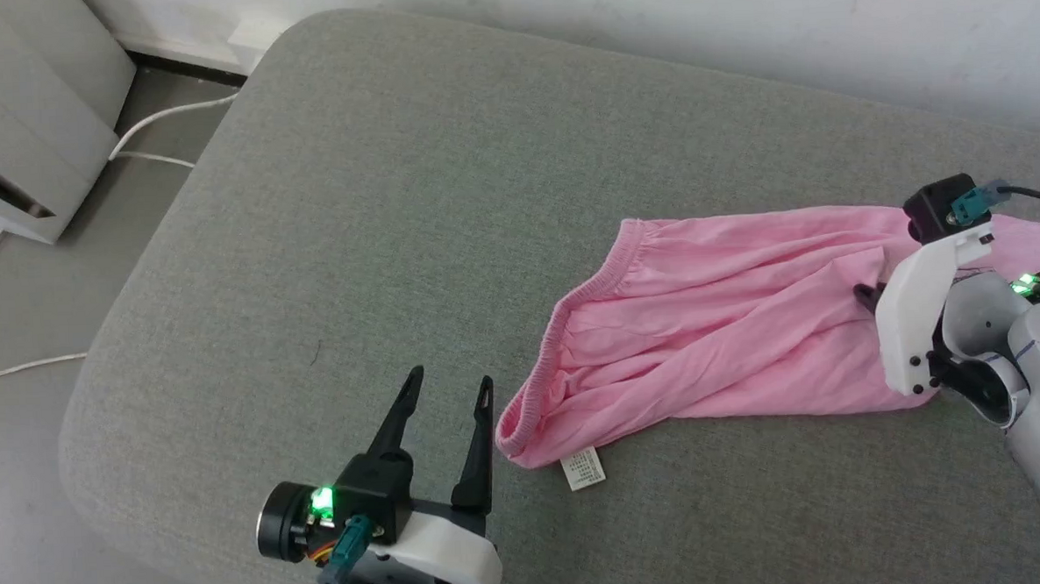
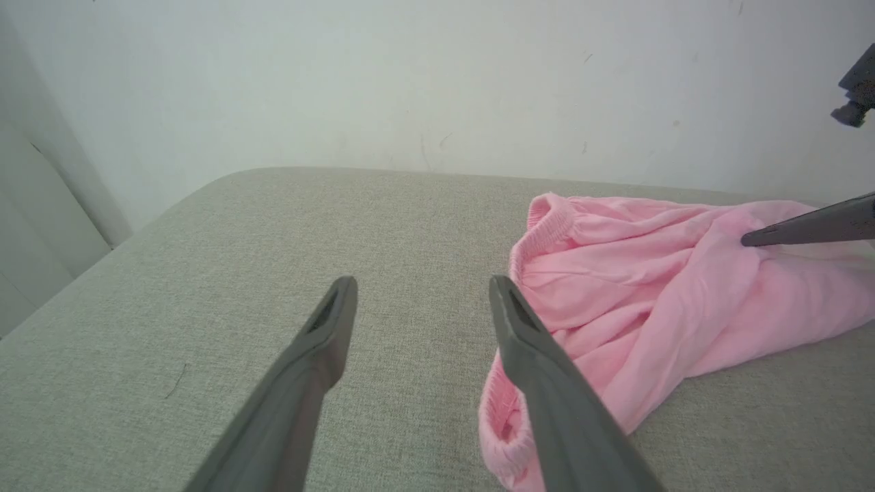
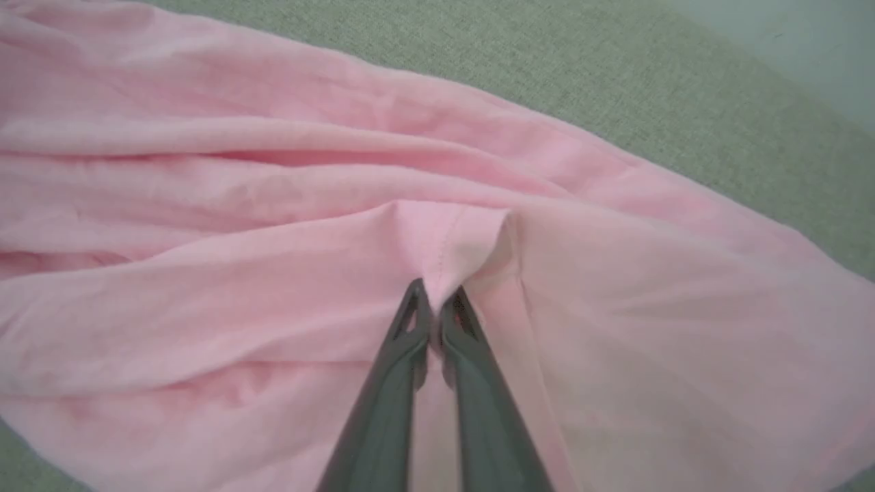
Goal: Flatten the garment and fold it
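The garment (image 1: 733, 335) lies rumpled on the grey cushion (image 1: 393, 201), long axis running across the robot's front, waistband (image 1: 565, 312) toward the left, legs toward the right. Right gripper (image 3: 435, 290) is on the leg end, nipped together on a small pinch of pink fabric at a seam. Left gripper (image 1: 451, 376) stands spread wide and empty, just beside the waistband's near corner, so it looks the handier arm for that end
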{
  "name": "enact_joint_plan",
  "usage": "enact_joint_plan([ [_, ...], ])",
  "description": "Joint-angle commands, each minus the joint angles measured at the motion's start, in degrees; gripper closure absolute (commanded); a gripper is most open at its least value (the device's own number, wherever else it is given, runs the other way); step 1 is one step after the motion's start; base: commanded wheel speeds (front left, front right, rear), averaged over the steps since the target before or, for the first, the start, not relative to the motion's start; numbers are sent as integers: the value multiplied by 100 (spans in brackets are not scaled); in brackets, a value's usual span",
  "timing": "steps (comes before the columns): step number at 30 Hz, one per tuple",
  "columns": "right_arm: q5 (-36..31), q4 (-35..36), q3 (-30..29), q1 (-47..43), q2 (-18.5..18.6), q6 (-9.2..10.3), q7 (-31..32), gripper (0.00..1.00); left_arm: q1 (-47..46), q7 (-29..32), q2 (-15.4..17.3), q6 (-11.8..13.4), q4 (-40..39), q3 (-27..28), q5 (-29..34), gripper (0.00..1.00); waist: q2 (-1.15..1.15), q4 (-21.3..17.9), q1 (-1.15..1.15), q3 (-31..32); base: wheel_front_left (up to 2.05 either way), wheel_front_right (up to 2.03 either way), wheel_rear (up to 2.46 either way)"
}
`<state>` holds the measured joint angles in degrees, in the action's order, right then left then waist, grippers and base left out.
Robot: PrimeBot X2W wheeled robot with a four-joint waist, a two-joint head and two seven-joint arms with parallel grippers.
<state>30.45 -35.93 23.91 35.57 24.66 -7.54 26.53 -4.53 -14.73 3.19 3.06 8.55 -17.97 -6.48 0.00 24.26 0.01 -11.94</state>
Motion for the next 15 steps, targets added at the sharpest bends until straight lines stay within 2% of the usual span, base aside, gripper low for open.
enact_joint_plan([
  [1,76,-47,60,87,8,5,-108,100,-6,-27,-29,3,29,-6,-3,0,0,-34,-1,48,0,0,0],
  [8,294,223,277,33,122,5,-529,100,83,-27,-30,10,192,94,-34,0,0,-298,-1,364,0,0,0],
  [15,616,1159,3,-605,376,5,-548,100,237,-27,-31,-25,211,307,-36,0,0,-777,-1,783,0,0,0],
])
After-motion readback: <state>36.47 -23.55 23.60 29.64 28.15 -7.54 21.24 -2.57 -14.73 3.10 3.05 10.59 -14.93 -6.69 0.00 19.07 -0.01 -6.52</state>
